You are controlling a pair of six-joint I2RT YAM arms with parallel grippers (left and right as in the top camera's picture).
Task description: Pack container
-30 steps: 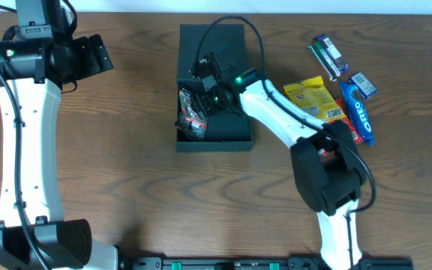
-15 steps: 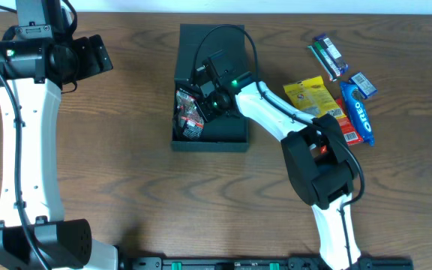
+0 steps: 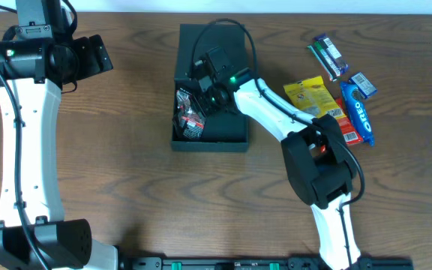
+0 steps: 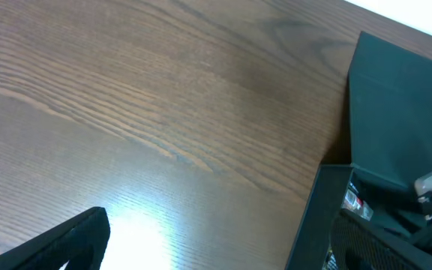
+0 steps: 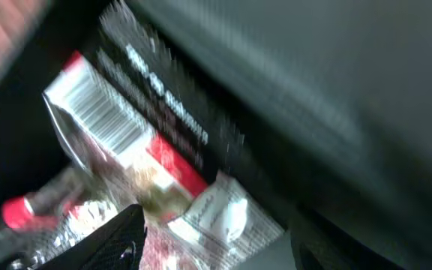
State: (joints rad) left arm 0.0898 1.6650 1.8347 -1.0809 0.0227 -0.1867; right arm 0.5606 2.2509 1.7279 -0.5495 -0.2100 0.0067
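Note:
The dark teal container (image 3: 235,133) lies mid-table with its hinged lid (image 3: 212,39) flipped open at the far side. A black, red and silver snack packet (image 3: 188,112) rests in its left half. My right gripper (image 3: 201,97) reaches down into the box. The blurred right wrist view shows its jaws (image 5: 216,251) apart just above that packet (image 5: 126,127), gripping nothing. My left gripper (image 3: 102,57) hangs open over bare table at the far left, well away from the box. In the left wrist view the gripper (image 4: 216,259) frames wood, and the container's wall (image 4: 317,214) shows at the right.
Several snack packets lie to the right of the container: a yellow one (image 3: 313,96), a blue Oreo pack (image 3: 358,116), a small blue one (image 3: 363,82) and a green and blue bar (image 3: 327,54). The right arm's cable (image 3: 223,26) loops over the lid.
The container slid a little to the left as the right arm swung. The right gripper has drawn back slightly toward the lid, still inside the box. The left arm has not moved.

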